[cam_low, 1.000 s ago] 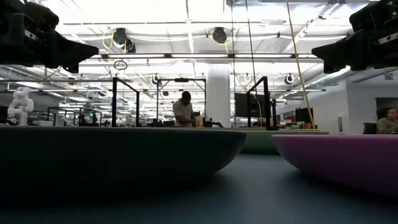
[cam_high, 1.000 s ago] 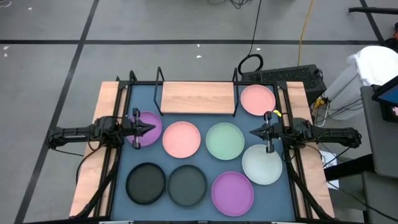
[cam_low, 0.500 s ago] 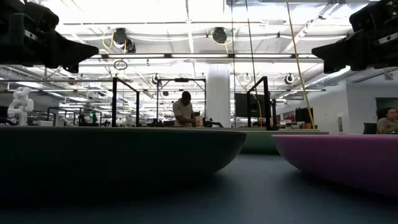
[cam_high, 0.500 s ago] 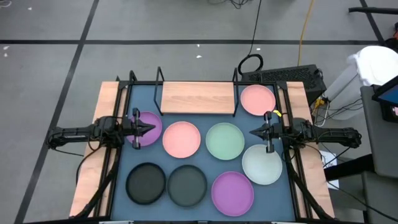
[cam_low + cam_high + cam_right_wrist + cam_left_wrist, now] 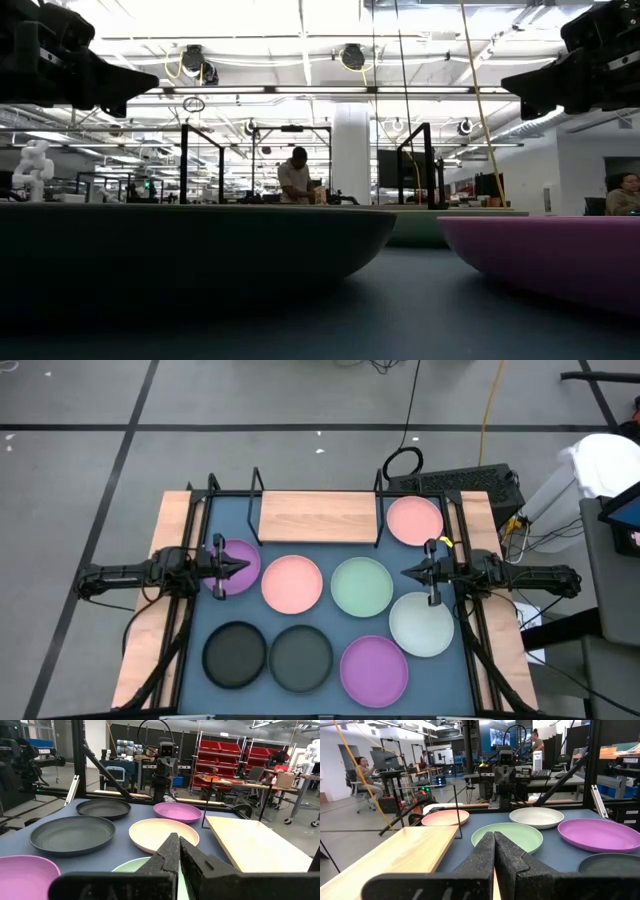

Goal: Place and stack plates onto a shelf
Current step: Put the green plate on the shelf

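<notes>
Wooden shelf (image 5: 318, 517) sitting bare at the mat's far edge, all eight plates lying on the mat.
L gripper (image 5: 244, 566) is hovering shut, empty, over a purple plate (image 5: 240, 560); R gripper (image 5: 407, 572) is hovering shut, empty, w/ mint plate (image 5: 361, 586) just ahead, whitish plate (image 5: 422, 625) & pink plate (image 5: 414, 520) to its sides.

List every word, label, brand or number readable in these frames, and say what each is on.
"TROSSEN": white letters on a dark bar at the edge of the left wrist view.
A similar white label on the dark arm in the right wrist view: too blurred to read.
Monitor screens in the room behind: nothing legible.
Plates, shelf and mat: no text visible.
</notes>
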### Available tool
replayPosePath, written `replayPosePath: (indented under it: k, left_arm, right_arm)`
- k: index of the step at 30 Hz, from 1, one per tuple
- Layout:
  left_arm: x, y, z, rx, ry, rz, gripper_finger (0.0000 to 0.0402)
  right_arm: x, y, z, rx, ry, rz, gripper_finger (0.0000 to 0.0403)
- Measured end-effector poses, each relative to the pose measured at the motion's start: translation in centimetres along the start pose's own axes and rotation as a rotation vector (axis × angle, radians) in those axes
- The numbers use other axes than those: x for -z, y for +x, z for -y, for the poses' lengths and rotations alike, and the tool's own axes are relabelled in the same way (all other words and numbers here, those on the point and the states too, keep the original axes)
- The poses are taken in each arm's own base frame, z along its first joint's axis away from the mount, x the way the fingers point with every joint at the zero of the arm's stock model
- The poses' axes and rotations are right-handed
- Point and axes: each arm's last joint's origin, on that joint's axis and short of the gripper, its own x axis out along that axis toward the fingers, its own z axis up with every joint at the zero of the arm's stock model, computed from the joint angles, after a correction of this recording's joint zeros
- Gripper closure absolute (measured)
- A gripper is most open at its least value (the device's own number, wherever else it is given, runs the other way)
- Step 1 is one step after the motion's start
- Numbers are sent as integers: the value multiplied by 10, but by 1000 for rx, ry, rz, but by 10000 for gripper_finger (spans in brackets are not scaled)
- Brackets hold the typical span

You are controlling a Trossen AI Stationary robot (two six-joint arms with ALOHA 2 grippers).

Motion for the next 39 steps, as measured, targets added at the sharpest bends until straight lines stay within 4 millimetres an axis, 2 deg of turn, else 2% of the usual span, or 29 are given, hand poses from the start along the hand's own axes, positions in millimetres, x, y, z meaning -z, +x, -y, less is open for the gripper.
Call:
replayPosePath:
  k: [6, 10, 13, 18, 22, 28, 39]
  left_arm:
    - [0, 0, 0, 0, 0, 0, 398]
    - [0, 0, 0, 0, 0, 0, 398]
    - [0, 0, 0, 0, 0, 0, 398]
    - [0, 0, 0, 0, 0, 0, 398]
    - [0, 0, 0, 0, 0, 0, 398]
    - [0, 0, 0, 0, 0, 0, 398]
    - [0, 0, 0, 0, 0, 0, 398]
  right_arm:
    - [-1, 0, 0, 1, 3, 6, 403]
    - [-9, 0, 1, 4, 97, 88, 403]
    - [-14, -1, 1, 6, 100, 143, 403]
    - [-13, 1, 1, 5, 87, 74, 403]
    - [-42, 0, 4, 9, 72, 106, 403]
    - [-80, 7, 8, 16, 53, 41, 403]
    - [-153, 36, 16, 25, 76, -102, 403]
